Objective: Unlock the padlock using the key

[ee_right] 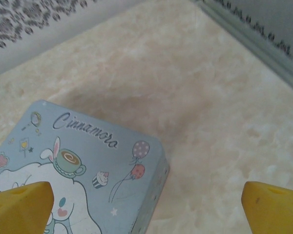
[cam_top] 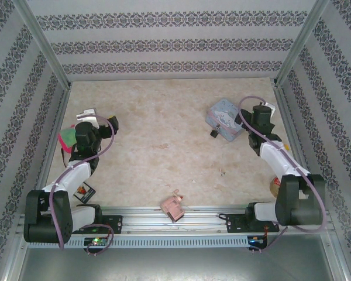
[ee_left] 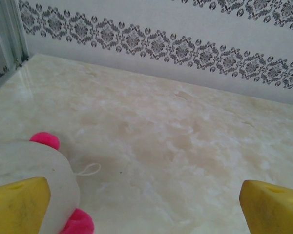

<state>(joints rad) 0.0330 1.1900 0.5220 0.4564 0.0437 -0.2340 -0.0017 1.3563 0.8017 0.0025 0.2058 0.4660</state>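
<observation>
You had both pincers spread apart, holding nothing: left gripper (ee_left: 146, 207) beside a white-pink object (ee_left: 36, 170), right gripper (ee_right: 146, 207) by the blue tin (ee_right: 83, 161). The padlock (cam_top: 214, 132) lay against that tin's near-left side.

The blue tin (cam_top: 225, 115) lies right, pink block (cam_top: 174, 207) front, white plush (ee_left: 31, 168) left.

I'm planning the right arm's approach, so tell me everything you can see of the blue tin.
The blue tin is a pale blue rectangular box with rounded corners, apparently painted metal, closed. Its lid shows a white long-eared cartoon figure, a cup, a cupcake, balloons and cursive lettering. It lies flat on the marbled table, far right, askew to the edges. The tiny dark padlock sits at its near left corner. The open right gripper hangs just above, not touching.
</observation>
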